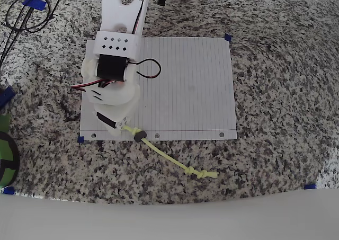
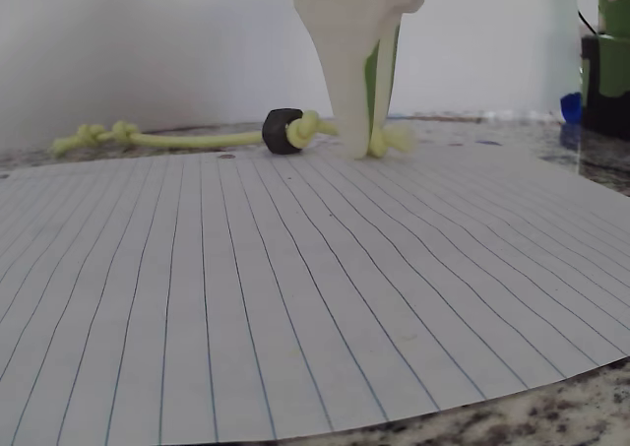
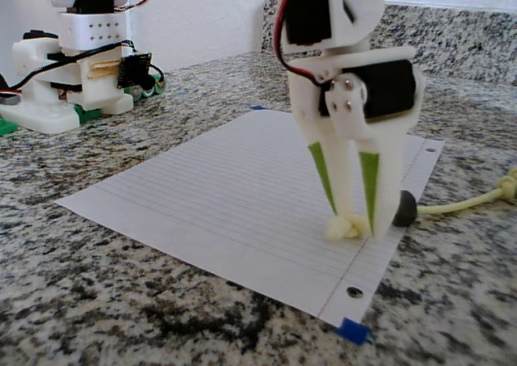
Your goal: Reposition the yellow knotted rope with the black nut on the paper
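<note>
The white lined paper (image 1: 185, 86) (image 2: 295, 298) (image 3: 226, 196) lies on a granite counter, its punched holes along the near edge in the overhead view. The yellow knotted rope (image 1: 169, 158) (image 2: 187, 139) (image 3: 343, 229) runs from the paper's lower left corner diagonally out onto the granite, and its far knot lies off the sheet. The black nut (image 1: 139, 136) (image 2: 283, 131) (image 3: 405, 208) sits on the rope at the paper's edge, right beside the near knot. My gripper (image 1: 121, 126) (image 2: 366, 149) (image 3: 354, 225) stands tip-down on the paper, shut on the rope's near end.
Blue tape (image 1: 228, 37) (image 3: 351, 330) marks the paper's corners. Black cables (image 1: 26, 15) loop at the overhead view's top left, and a green and black object (image 1: 6, 155) sits at its left edge. The arm's base (image 3: 73, 75) stands behind the sheet.
</note>
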Controlling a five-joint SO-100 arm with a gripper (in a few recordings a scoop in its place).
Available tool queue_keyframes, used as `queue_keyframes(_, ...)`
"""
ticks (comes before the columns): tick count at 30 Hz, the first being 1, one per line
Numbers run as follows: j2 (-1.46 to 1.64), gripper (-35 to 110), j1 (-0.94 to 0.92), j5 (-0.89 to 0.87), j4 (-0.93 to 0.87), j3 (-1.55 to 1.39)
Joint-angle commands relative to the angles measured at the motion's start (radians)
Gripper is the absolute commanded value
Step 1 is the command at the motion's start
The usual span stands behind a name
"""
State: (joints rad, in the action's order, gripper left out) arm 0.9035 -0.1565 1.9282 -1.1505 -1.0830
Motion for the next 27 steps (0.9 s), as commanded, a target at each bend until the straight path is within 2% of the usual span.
queue_keyframes(1, 0.005, 29, -0.005, 0.002, 0.009, 0.032)
queue_keyframes(4, 0.005, 25, -0.005, 0.003, 0.009, 0.034)
queue_keyframes(8, 0.008, 0, -0.009, 0.005, 0.003, 0.034)
queue_keyframes(20, 0.040, 0, -0.040, -0.005, 0.006, 0.032)
queue_keyframes(23, 0.029, 8, -0.040, -0.005, 0.009, 0.032)
queue_keyframes(25, 0.028, 33, -0.040, -0.005, 0.000, 0.032)
queue_keyframes(27, 0.032, 34, -0.040, -0.005, -0.006, 0.031)
